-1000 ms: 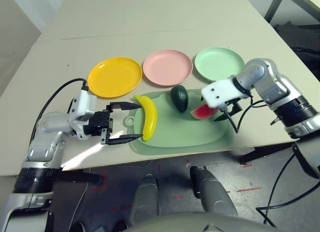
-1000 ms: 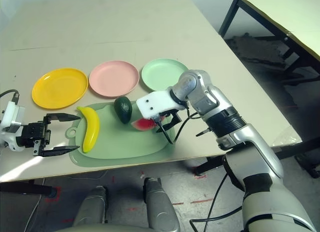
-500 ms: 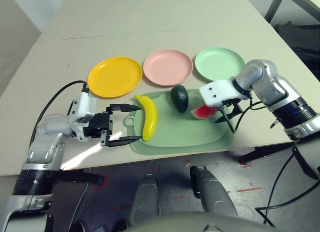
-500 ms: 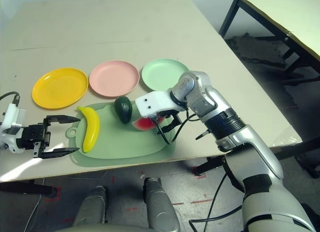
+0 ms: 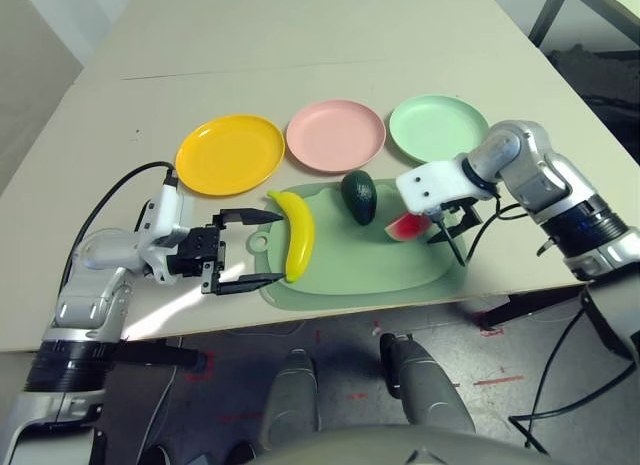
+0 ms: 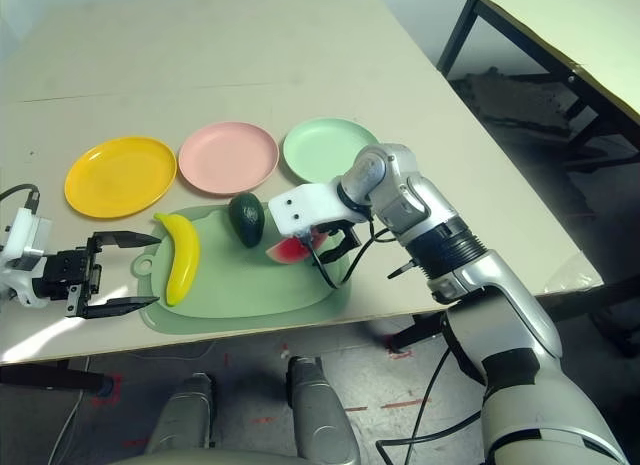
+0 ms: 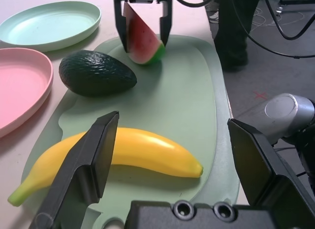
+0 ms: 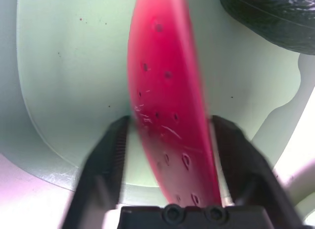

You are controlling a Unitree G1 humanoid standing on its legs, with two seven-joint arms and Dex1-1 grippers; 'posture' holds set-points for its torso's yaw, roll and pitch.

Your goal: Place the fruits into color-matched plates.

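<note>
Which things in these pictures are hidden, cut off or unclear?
- Watermelon wedge: in the head views the right tool's white housing covers its upper part.
- Right tool: whether its fingers press the wedge or only flank it is unclear; the right wrist view is blurred there.
- Avocado: cut off by the picture edge in the right wrist view.
- Pink plate: cut off by the edge in the left wrist view.

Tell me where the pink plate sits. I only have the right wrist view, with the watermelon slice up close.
Observer: The pink plate is the middle one of three, just beyond the mat.
Operator: Report its neighbours.
Observer: The yellow plate lies to its left and the green plate to its right, on the right tool's side.
Operator: Check the other arm.
Observer: The left tool is open, with its tips at the side of the banana on the mat.
</note>
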